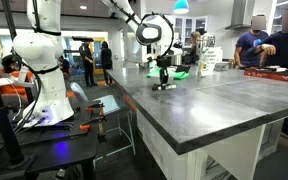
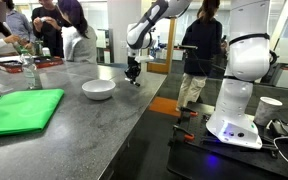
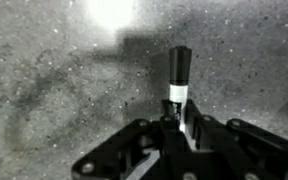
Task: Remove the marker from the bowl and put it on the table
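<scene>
The placing step is judged to be in hand, since the marker (image 3: 180,72) is out of the bowl (image 2: 98,89) and not yet on the desk (image 1: 209,110). In an exterior view, the end effector (image 1: 163,82) is seen pointing straight down, low over the far part of the desk; the marker can just be made out there. In an exterior view from the opposite side, the end effector (image 2: 133,76) is seen just beside the bowl and apart from it, over bare desk, and nothing is seen in the bowl. In the wrist view, the end effector is shown closed on the marker, whose white-banded part is pinched between the fingers while its dark end sticks out sideways over the speckled desk. Whether the tip touches the desk cannot be told. A short lowering, then an opening of the fingers and a straight lift, is judged to be called for next.
</scene>
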### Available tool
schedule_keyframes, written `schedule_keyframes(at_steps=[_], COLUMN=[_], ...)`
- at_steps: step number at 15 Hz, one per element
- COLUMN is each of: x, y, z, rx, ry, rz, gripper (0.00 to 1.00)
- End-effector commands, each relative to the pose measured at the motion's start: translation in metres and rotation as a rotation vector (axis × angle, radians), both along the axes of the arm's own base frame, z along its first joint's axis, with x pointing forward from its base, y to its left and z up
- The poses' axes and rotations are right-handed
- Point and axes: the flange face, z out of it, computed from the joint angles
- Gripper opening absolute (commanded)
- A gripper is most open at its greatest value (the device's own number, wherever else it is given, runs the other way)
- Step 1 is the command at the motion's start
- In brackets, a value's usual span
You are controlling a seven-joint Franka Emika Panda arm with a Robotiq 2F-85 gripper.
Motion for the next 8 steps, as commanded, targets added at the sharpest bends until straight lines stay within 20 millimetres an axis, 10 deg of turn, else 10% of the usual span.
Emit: schedule_keyframes(at_steps=[1, 4, 5, 8], x=[-0.006, -0.009, -0.01, -0.016], y=[0.008, 0.016, 0.018, 0.025], z=[-0.005, -0.009, -0.01, -0.011], rx=[-0.016, -0.014, -0.014, -0.007], ry=[-0.01, -0.012, -0.012, 0.007], rz=[-0.041, -0.048, -0.056, -0.065], gripper=[0.05, 0.07, 0.43, 0.57])
